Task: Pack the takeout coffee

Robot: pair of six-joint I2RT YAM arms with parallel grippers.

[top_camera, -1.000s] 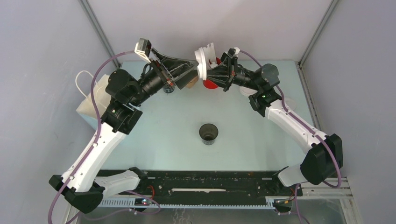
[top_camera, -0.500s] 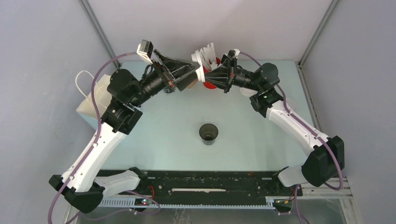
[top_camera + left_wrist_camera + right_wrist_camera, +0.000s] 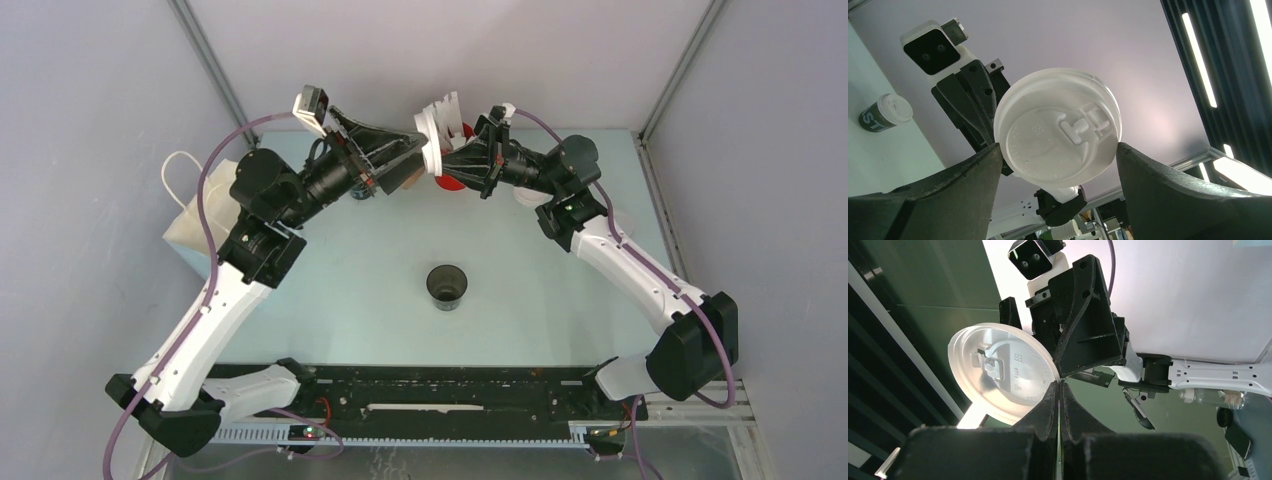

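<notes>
My right gripper (image 3: pixel 438 160) is raised at the back and shut on the rim of a loose white lid disc (image 3: pixel 430 148), which also shows in the right wrist view (image 3: pixel 998 370). My left gripper (image 3: pixel 412 155) is open, and its two fingers flank that lid (image 3: pixel 1058 127) closely; I cannot tell if they touch it. The takeout coffee (image 3: pixel 885 114), a dark cup with a white lid, stands on the table far to the left in the left wrist view; in the top view I cannot make it out. The red holder (image 3: pixel 452 182) peeks out under the right gripper.
A lidless black cup (image 3: pixel 446 285) stands mid-table. A white paper bag (image 3: pixel 190 225) with handles stands at the left edge behind the left arm. Small white objects (image 3: pixel 522 196) lie beside the right arm. Grey walls close in the table.
The left gripper has come closer round the lid that the right gripper holds. The last half second shows almost no movement.
</notes>
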